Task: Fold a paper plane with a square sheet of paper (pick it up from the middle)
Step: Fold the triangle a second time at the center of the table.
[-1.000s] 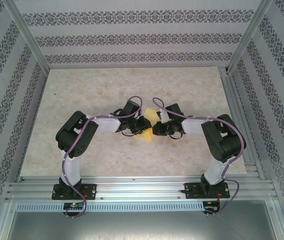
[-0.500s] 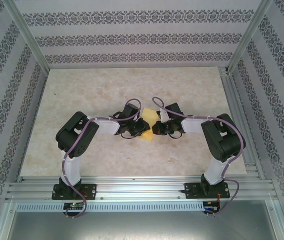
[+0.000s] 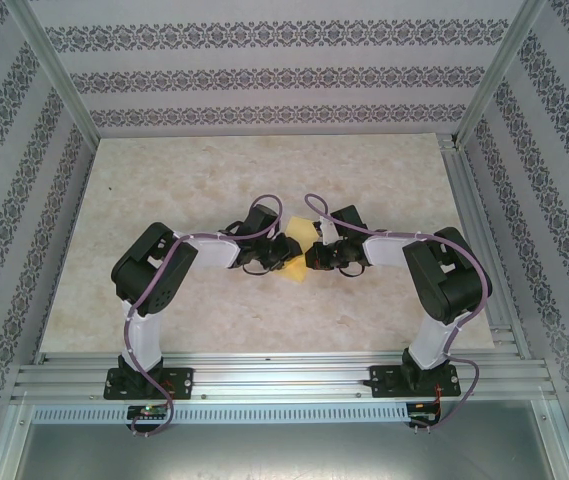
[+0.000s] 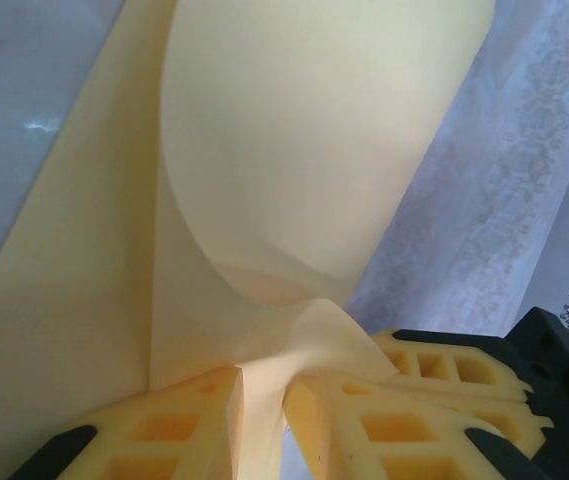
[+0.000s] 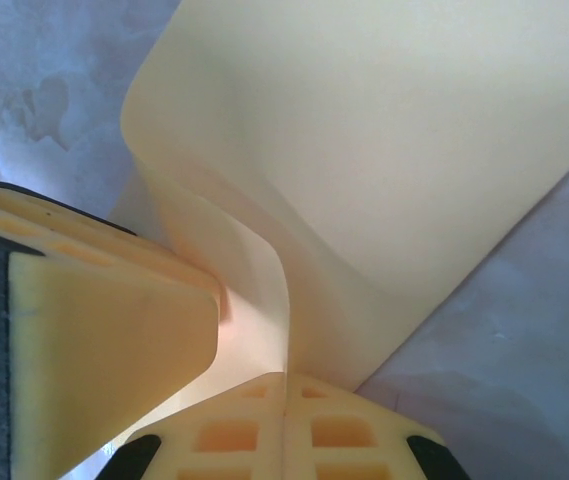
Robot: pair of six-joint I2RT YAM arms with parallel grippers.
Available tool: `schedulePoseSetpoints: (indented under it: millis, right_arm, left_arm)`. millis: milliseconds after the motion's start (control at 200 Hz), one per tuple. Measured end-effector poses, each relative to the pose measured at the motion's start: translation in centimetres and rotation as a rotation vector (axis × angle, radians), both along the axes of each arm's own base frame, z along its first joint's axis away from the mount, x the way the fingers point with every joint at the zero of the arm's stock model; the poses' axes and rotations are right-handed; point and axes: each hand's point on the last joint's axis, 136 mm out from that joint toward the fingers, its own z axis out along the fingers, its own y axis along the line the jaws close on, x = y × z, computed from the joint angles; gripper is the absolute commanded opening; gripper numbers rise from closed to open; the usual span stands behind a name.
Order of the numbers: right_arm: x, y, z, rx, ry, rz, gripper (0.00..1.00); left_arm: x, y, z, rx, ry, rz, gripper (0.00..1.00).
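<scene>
We see the square sheet of paper (image 3: pixel 302 237) at the middle of the table (image 3: pixel 164 180), curled and bent upward between the tips of the two arms. The right gripper (image 5: pixel 285 390) is clenched on a creased fold of it. The left gripper (image 4: pixel 262 400) has the sheet running through a narrow gap between its jaws, and we cannot tell whether it pinches or has released
</scene>
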Motion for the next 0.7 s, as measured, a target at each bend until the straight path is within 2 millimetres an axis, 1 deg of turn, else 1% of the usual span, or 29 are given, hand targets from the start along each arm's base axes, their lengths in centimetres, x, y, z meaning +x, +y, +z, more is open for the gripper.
schedulePoseSetpoints:
  millis: [280,465,619,699]
  right_arm:
    - [0.0,0.0,0.0,-0.003,-0.005,0.007,0.03]
    - [0.1,0.0,0.0,-0.005,-0.006,0.011,0.03]
    - [0.1,0.0,0.0,-0.006,-0.009,0.015,0.03]
    - [0.1,0.0,0.0,-0.008,-0.007,0.016,0.08]
  left_arm:
    - [1.4,-0.1,0.4,0.013,-0.035,0.031,0.24]
    - [2.2,0.3,-0.5,0.033,-0.031,0.050,0.22]
    - [2.3,0.4,-0.6,0.037,-0.038,0.042,0.22]
    - [2.3,0.4,-0.6,0.037,-0.043,0.036,0.22]
